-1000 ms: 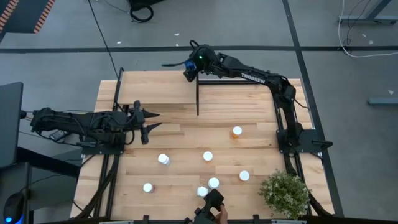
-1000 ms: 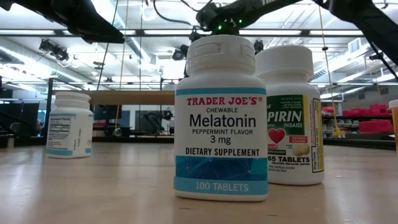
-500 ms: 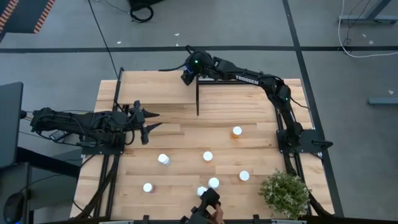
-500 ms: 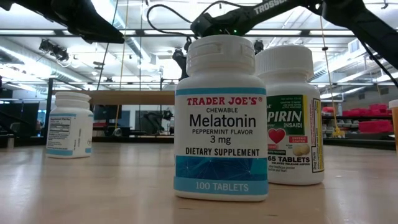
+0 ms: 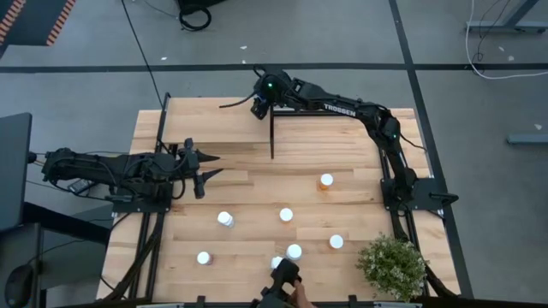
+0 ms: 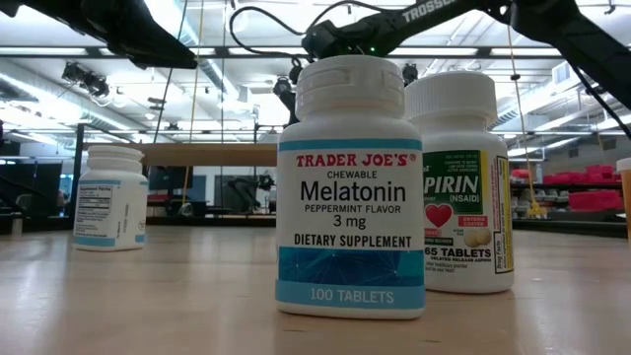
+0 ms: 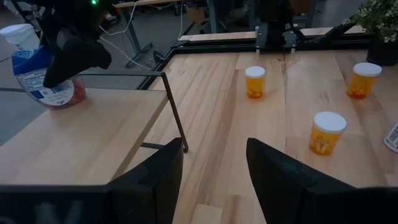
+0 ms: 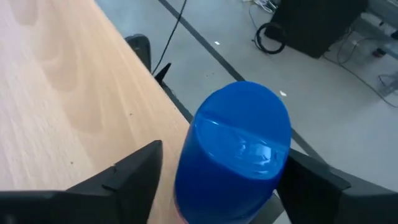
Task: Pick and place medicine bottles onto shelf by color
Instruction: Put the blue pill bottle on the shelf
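My right gripper [image 8: 217,186], fingers spread, straddles the blue-topped bottle [image 8: 239,140] on the shelf [image 7: 68,137]; left gripper [image 7: 214,168] waits open; nearest label reads "TRADER JOE'S Melatonin" [image 6: 352,187].

Wide blue-topped bottle [image 8: 239,152] standing upright at far corner of small light-wood shelf on black frame [image 7: 68,140], between right gripper's fingers. White-capped orange bottles [image 5: 326,180] standing upright, scattering across tabletop. White melatonin bottle [image 6: 349,187] sitting just beside aspirin bottle [image 6: 463,182].
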You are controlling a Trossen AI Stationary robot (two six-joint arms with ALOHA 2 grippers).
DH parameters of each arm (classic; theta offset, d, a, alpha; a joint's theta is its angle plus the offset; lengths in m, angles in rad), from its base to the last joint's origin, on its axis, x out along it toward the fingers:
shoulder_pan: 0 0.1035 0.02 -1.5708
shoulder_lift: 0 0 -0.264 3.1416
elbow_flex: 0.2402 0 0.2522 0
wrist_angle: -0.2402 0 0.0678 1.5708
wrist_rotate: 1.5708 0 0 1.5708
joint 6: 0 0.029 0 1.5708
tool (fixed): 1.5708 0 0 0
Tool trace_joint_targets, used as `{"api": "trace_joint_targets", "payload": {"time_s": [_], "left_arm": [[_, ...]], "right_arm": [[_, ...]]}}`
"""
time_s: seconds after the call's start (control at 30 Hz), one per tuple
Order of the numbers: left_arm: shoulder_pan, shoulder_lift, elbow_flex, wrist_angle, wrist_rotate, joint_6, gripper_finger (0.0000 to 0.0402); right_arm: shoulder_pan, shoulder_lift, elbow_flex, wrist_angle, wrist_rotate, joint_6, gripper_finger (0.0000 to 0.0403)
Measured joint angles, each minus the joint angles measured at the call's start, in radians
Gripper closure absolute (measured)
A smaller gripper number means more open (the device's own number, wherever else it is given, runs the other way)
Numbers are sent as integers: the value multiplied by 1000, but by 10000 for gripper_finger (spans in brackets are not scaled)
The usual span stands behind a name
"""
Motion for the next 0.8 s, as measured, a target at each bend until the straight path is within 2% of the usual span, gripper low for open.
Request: {"api": "trace_joint_targets", "payload": {"time_s": [0.2,0.47,0.6,0.8], "left_arm": [[0,0,0,0,0,0,220],[0,0,0,0,0,0,218],[0,0,0,0,0,0,222],[0,0,0,-4,0,0,223]], "right_arm": [[0,0,0,-1,-56,-10,203],[-6,0,1,-2,-98,-132,208],[-31,0,2,-1,-220,-170,208],[-97,0,10,-15,-459,-183,208]]}}
